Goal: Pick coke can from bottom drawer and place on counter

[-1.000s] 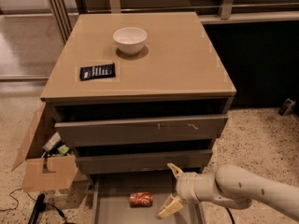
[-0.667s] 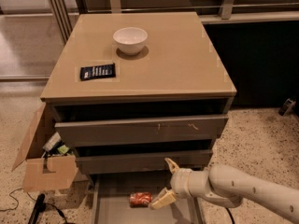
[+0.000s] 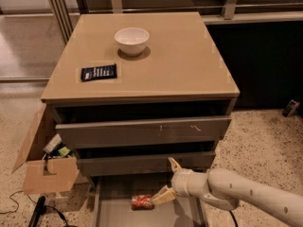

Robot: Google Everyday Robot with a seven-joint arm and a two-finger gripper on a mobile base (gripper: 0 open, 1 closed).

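Camera view, the only one available. The white-sleeved arm enters from the lower right. Its gripper [image 3: 161, 181] sits low in front of the cabinet, just above the open bottom drawer [image 3: 110, 215], the lowest, dull grey-brown tray with a flat floor.

1. Finger state: the two tan fingers [image 3: 164, 195] are spread apart and grip nothing. One points up towards the front of the middle grey-brown drawer [image 3: 118, 165]. The other slants down and to the left.
2. Target position: the small red-orange coke can [image 3: 141, 202] lies on its side on the drawer floor, near mid-width. Its long axis runs roughly left to right across the drawer.
3. Governing relation: the can lies to the picture's left of and below the gap between the fingers, not inside it. The lower fingertip is at the can's right end; I cannot tell whether it touches.

I judge that the gap must drop and shift towards the can before closing.

The glossy tan counter [image 3: 182, 67] above carries a white bowl [image 3: 131, 40] and a flat black packet [image 3: 98, 72], leaving bare surface on its right side.
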